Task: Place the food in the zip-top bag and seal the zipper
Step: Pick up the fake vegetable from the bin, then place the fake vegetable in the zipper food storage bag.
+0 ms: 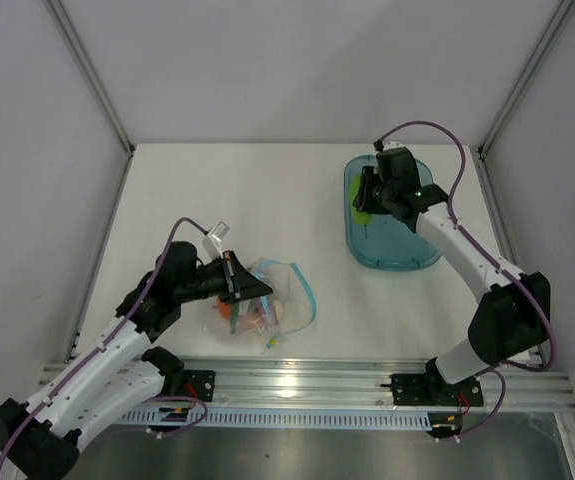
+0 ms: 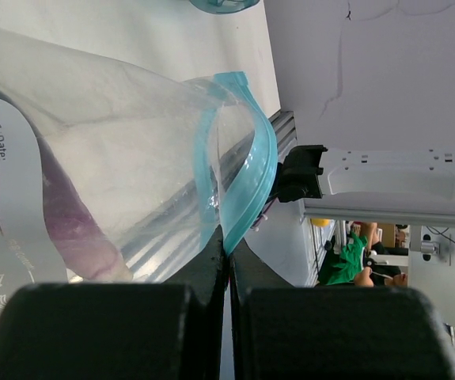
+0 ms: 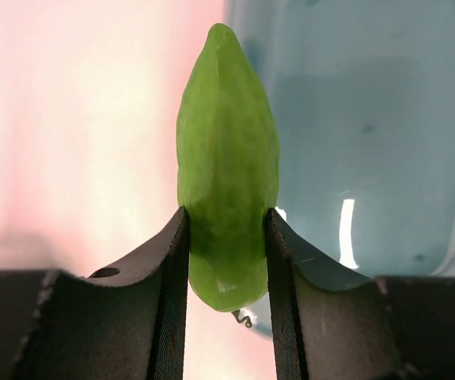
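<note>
The clear zip-top bag (image 1: 267,305) lies near the table's front, its mouth held open, with an orange piece (image 1: 229,309) and pale pieces inside. My left gripper (image 1: 237,280) is shut on the bag's light blue zipper (image 2: 247,182) edge. In the left wrist view the purple eggplant (image 2: 69,218) shows through the bag beside the white label patch (image 2: 5,206). My right gripper (image 1: 365,195) is shut on a green piece (image 3: 227,150) at the left rim of the blue tray (image 1: 392,255); the green piece also shows in the top view (image 1: 363,213).
The translucent blue oval tray stands at the back right. Grey walls enclose the table on three sides. An aluminium rail (image 1: 307,380) runs along the front edge, where the arm bases sit.
</note>
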Available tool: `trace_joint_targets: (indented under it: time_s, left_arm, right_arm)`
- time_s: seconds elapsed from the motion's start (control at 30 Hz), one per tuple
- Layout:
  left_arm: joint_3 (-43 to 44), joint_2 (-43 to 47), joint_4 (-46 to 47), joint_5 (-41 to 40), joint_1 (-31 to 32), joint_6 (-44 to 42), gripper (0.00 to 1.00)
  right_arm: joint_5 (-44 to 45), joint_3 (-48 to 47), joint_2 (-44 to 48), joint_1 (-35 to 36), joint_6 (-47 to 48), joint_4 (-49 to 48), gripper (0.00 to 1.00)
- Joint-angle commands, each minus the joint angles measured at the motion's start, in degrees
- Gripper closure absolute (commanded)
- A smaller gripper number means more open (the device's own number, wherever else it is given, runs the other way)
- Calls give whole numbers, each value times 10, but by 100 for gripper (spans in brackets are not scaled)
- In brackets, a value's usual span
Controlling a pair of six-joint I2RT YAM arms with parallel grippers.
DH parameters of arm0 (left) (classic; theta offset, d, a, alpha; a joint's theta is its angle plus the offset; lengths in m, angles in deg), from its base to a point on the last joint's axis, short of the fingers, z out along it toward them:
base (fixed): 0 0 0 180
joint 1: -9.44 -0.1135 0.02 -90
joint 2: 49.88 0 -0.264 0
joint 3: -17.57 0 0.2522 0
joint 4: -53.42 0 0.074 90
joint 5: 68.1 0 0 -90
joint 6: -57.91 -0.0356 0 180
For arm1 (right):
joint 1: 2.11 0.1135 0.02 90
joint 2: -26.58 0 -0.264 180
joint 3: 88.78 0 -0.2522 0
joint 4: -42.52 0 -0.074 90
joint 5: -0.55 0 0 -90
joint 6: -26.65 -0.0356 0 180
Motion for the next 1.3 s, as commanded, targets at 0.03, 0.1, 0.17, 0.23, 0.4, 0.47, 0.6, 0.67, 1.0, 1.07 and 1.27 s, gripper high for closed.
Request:
trace_joint_targets:
  time_s: [0.03,0.1,0.17,0.23,0.4,0.47,0.6,0.67,1.0,1.07,1.27]
  left_arm:
    - [25,9,-4,-9,-3,-4,99]
    - [27,10,-4,-10,-3,-4,99]
    - [28,10,-3,-12,-3,-4,100]
    - [29,5,-3,-13,-3,-5,99]
    - [36,0,-5,-12,-3,-7,99]
    - [36,2,-6,-16,-3,-7,100]
    - [29,4,-2,-22,-3,-4,99]
    - [28,3,4,-20,-3,1,99]
    - [36,17,-14,-25,-3,-1,99]
    - [37,15,-14,-21,-3,-2,99]
    - [40,21,-12,-15,-3,0,99]
  right_arm:
    - [-112,42,71,39,0,9,100]
    - [-159,72,111,61,3,15,100]
    - [-202,103,152,78,2,21,100]
    - [-234,125,183,89,2,24,100]
    - [-318,168,282,112,-1,41,100]
    - [-345,175,304,113,-15,48,100]
    - [-428,203,328,140,-33,40,100]
    - [-435,210,328,180,-29,38,100]
    - [-411,202,260,257,-43,5,100]
    - [-408,192,225,257,-43,6,100]
    - [-412,157,157,260,-33,7,100]
